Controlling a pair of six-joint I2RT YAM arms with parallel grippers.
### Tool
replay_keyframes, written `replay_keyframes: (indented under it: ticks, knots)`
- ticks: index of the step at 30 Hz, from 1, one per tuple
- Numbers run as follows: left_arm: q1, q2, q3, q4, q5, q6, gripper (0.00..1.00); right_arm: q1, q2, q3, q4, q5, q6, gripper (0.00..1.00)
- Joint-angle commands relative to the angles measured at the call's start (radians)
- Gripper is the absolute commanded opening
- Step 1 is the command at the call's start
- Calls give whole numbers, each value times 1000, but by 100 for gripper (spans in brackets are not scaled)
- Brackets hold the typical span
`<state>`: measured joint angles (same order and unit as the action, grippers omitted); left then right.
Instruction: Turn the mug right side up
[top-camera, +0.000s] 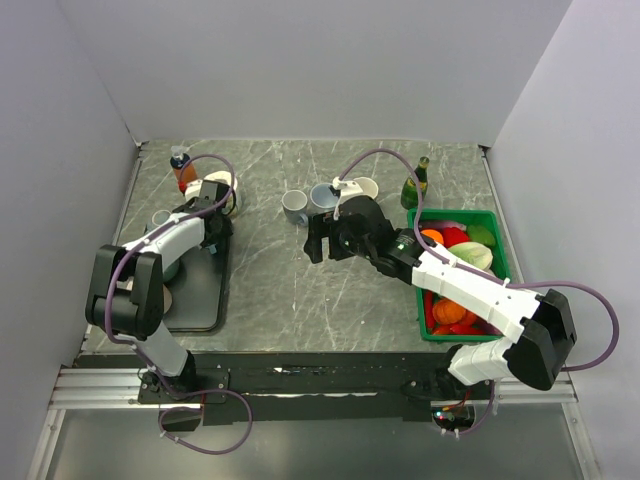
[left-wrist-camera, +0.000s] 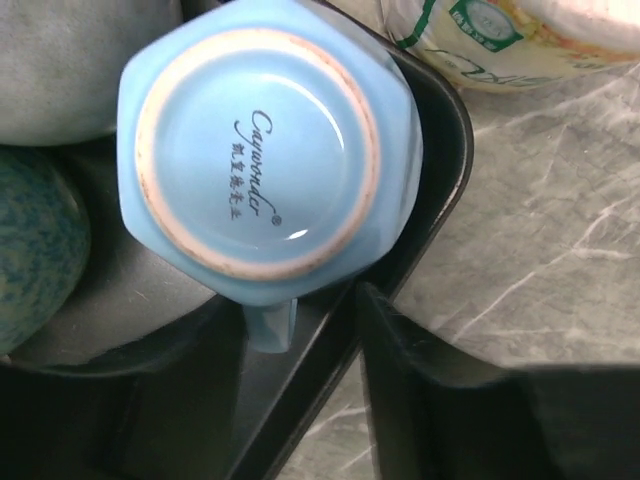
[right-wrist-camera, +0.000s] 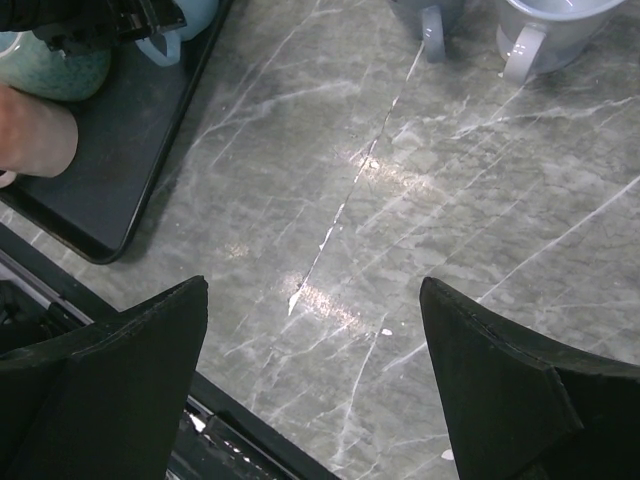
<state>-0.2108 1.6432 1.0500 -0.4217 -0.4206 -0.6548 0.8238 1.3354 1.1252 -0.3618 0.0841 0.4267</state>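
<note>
A light-blue mug (left-wrist-camera: 260, 140) stands upside down, base up, in the far right corner of a black tray (left-wrist-camera: 440, 150). Its handle (left-wrist-camera: 270, 325) points toward my left gripper (left-wrist-camera: 298, 305). The jaws stand apart: one finger lies beside the handle inside the tray, and the other finger (left-wrist-camera: 400, 380) is outside the tray rim. The top view hides the mug under my left gripper (top-camera: 215, 228). In the right wrist view the mug (right-wrist-camera: 185, 15) shows at the upper left. My right gripper (right-wrist-camera: 312, 285) hangs open over bare marble with nothing between its fingers; in the top view the right gripper (top-camera: 317, 243) is mid-table.
The tray also holds a teal mug (left-wrist-camera: 35, 250), a grey piece (left-wrist-camera: 80, 60) and a pink cup (right-wrist-camera: 35, 140). A labelled tub (left-wrist-camera: 500, 40) stands just beyond the tray. A grey mug (top-camera: 295, 207), a pale mug (top-camera: 325, 197), a green bottle (top-camera: 415, 185) and a green basket (top-camera: 500, 262) lie to the right.
</note>
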Motion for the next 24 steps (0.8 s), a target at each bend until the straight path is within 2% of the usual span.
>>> replay_keyframes:
  ticks: [1, 2, 3, 8, 11, 12, 15, 20, 24]
  knots:
    - [10, -19, 7, 40, -20, 7, 46, -2, -24, 16, 4, -14, 10, 92]
    - [10, -22, 1, 40, -24, 4, 43, -2, -21, 15, 6, -15, 11, 92]
    - [8, -20, -2, 37, -27, 3, 36, 0, -21, 12, 7, -18, 14, 91]
    - [8, -31, -10, 38, -18, -6, 29, 0, -30, -7, 21, -32, 27, 90]
    - [10, -37, -10, 28, -15, -12, 12, 1, -39, -15, 18, -27, 29, 90]
    - [8, -40, -5, 17, -12, -17, 1, 1, -42, -15, 15, -32, 29, 90]
    - [-31, -77, 21, -40, -30, -39, 1, 0, -50, -21, 15, -40, 30, 90]
    - [-153, -167, 99, -192, -191, -101, 1, 1, -51, -50, 73, -78, 29, 90]
    - [-194, -310, 99, -207, -169, -123, 1, 2, -32, -48, 86, -107, 46, 91]
